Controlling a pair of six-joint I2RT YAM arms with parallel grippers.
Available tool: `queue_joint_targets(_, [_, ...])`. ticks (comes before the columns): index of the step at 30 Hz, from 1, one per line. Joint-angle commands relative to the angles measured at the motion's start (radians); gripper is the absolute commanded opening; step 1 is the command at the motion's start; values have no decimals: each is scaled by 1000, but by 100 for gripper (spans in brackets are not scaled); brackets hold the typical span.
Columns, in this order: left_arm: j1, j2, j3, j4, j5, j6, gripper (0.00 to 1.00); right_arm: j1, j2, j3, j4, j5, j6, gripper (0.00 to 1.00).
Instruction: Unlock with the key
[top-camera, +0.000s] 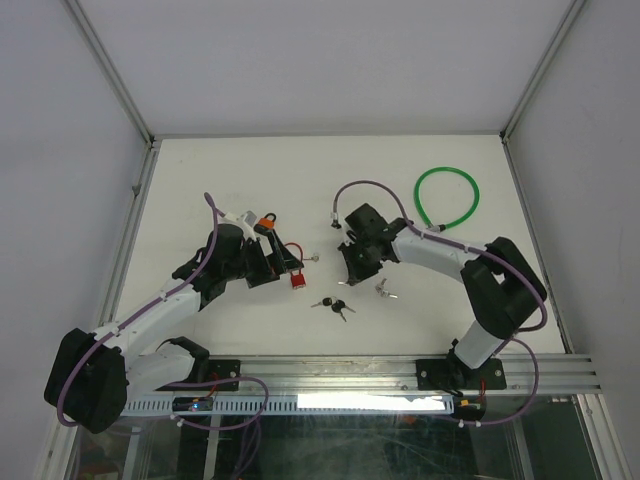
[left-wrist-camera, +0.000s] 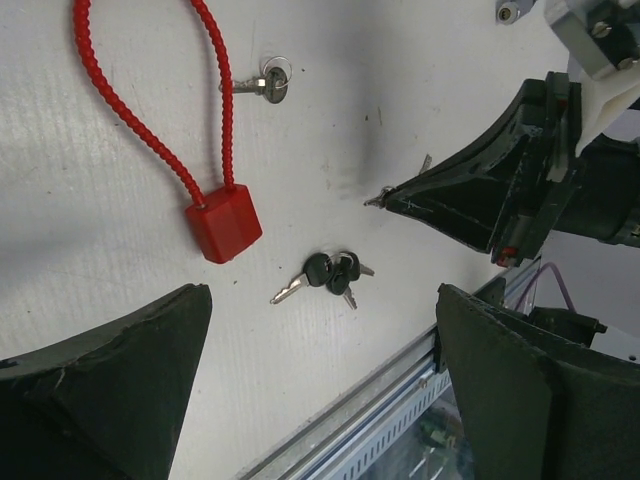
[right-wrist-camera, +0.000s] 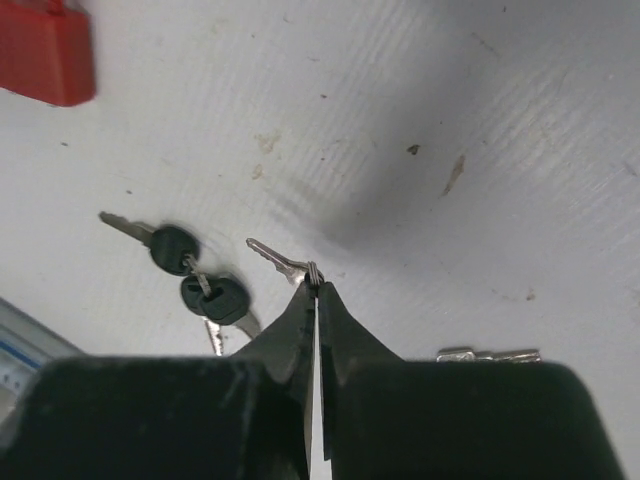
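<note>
Right gripper (right-wrist-camera: 315, 285) clamps the small silver key (right-wrist-camera: 275, 257) by its head, blade free, so keep it level and square to the red cable padlock (left-wrist-camera: 223, 222) lying on the table (left-wrist-camera: 100, 300) under the left gripper (left-wrist-camera: 325, 292), jaws wide apart.

Ahead of the right gripper (right-wrist-camera: 315, 285), past the held key (right-wrist-camera: 280, 258), the table (right-wrist-camera: 450, 120) lies bare and open. The black keys (right-wrist-camera: 195, 275) sit close on its left, and a loose silver key (right-wrist-camera: 490, 354) lies just to its right. The left gripper's (left-wrist-camera: 322, 292) 2 spread fingers flank those black keys. The red padlock (left-wrist-camera: 225, 222) blocks its ahead-left and the right gripper its ahead-right.
</note>
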Motion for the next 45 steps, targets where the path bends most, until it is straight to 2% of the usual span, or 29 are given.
queue_joint_targets(1, [0,-35,3,86,34,-35,98,2,-155,-44,169,-51,190,0])
queue_joint_targets(9, [-9,-65,-25,181,35,-122,90,47,-358,-217,481,91,502,0])
queue_joint_targets(16, [-48,-63,-36,291,22,-176,76,157,-428,-300,615,157,502,0])
queue_joint_targets(17, [-53,-59,-37,309,21,-182,74,169,-429,-308,629,291,607,0])
queue_joint_targets(19, [-68,-48,-38,339,17,-196,71,194,-433,-322,661,342,662,0])
queue_joint_targets(33, [-160,84,-30,425,-75,-272,53,292,-458,-372,810,449,716,0])
queue_joint_targets(37, [-161,78,-47,435,-98,-299,46,301,-474,-396,835,471,730,0])
queue_joint_targets(45, [-161,7,-109,444,-134,-349,38,305,-509,-437,861,512,749,0])
